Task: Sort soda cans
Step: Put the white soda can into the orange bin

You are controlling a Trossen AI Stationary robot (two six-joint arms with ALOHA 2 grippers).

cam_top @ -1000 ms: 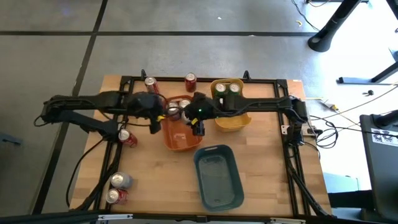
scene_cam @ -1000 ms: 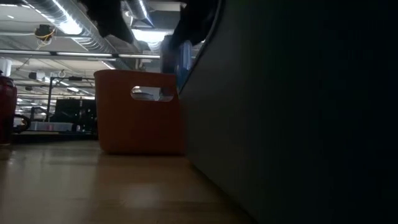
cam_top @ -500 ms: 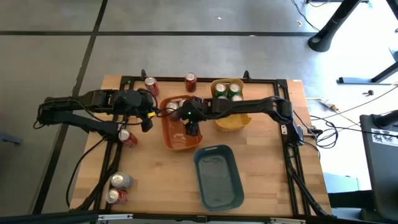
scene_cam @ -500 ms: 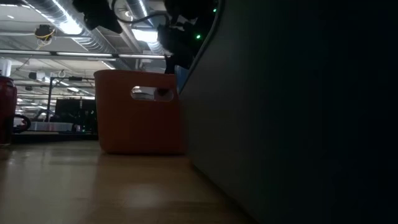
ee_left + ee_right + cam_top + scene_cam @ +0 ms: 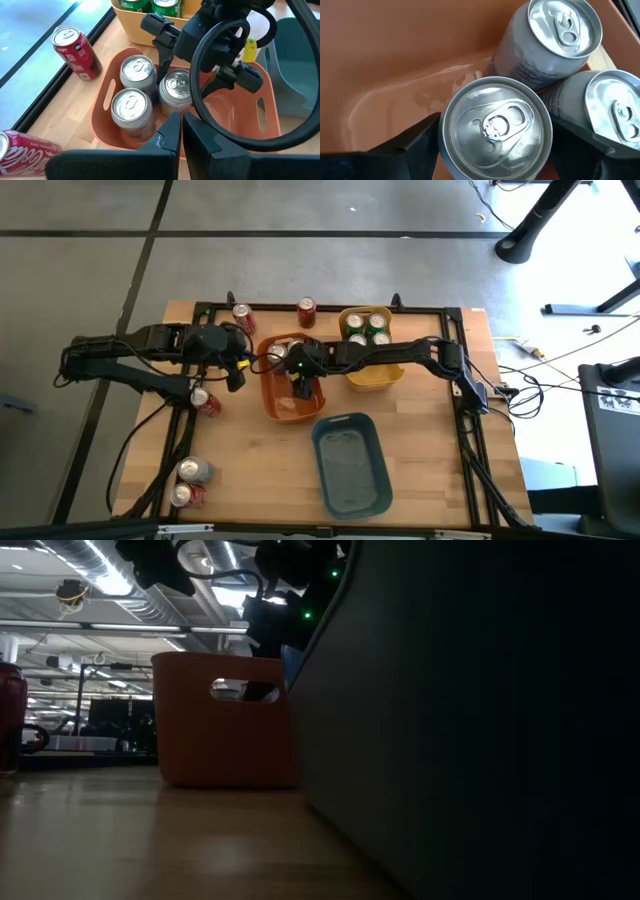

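I am a two-armed robot at a wooden bench (image 5: 250,470), sorting soda cans by colour into bins. Largest first: a blue-grey bin (image 5: 351,463) sits nearest the front edge with nothing visible in it; beyond it stand an orange bin (image 5: 283,408) and, to its right, a yellow bin (image 5: 377,376) with green cans (image 5: 366,327) upright inside. My right arm reaches across the bench, and my right end effector (image 5: 192,97) is down inside the orange bin, its fingers (image 5: 405,142) spread wide on either side of an upright silver can (image 5: 495,127). I judge this can is standing on the bin floor; whether the fingers touch it I cannot tell. Two more silver cans (image 5: 131,107) stand upright just beside it, close enough to touch. My left end effector (image 5: 181,142) hovers near the orange bin's left rim with its fingers pressed together, holding nothing. Red cans are unsorted on the bench: two by the far edge (image 5: 243,315), one beside my left arm (image 5: 204,401), and one at the front left corner next to another silver can (image 5: 194,470). The step in hand looks like setting this silver can down; next I should lift straight up without nudging its neighbours, then go for a loose can.
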